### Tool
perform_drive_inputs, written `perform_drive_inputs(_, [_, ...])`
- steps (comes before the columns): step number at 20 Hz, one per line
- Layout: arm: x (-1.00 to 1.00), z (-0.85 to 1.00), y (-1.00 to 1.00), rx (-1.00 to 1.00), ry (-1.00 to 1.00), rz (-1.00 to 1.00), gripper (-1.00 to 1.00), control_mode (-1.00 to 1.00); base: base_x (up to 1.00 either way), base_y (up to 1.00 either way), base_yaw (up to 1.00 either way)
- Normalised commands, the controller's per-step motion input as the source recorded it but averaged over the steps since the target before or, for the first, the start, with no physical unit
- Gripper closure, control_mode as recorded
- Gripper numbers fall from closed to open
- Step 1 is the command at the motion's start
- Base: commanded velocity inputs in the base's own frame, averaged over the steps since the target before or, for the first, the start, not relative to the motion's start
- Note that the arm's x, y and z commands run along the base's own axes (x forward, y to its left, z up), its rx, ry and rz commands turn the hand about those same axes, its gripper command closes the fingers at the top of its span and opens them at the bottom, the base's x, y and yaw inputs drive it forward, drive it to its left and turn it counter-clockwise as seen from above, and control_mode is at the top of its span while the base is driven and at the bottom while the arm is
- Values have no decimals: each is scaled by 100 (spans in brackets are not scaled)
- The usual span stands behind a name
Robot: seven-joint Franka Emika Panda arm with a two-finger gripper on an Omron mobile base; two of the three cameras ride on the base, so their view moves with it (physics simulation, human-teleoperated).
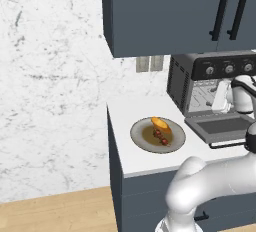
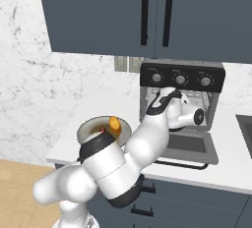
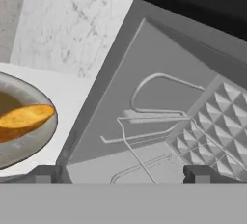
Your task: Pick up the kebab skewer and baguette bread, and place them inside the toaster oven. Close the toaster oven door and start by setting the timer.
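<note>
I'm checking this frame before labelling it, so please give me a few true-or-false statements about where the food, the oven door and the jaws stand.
1. The baguette bread lies on the grey plate. True.
2. The kebab skewer is inside the toaster oven. False: it lies on the plate beside the bread.
3. The toaster oven door is folded down open. True.
4. The gripper holds the bread. False: its jaws stand open and empty, at the oven's mouth.
5. The oven has three knobs along its top panel. True.
</note>
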Motion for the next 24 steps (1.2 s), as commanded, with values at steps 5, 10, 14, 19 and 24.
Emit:
perform_drive_inputs(5, [40, -13, -28, -6, -9, -5, -100, -100, 0, 0, 0])
perform_drive_inputs(10, [39, -28, -12, -7, -6, -5, -100, -100, 0, 0, 0])
perform_drive_inputs(14, [36, -18, -15, -8, -4, -5, -100, -100, 0, 0, 0])
perform_drive_inputs(19, [35, -1, -27, -8, -7, -4, -100, -100, 0, 0, 0])
perform_drive_inputs(24, [19, -3, -17, -7, -9, -5, -100, -100, 0, 0, 0])
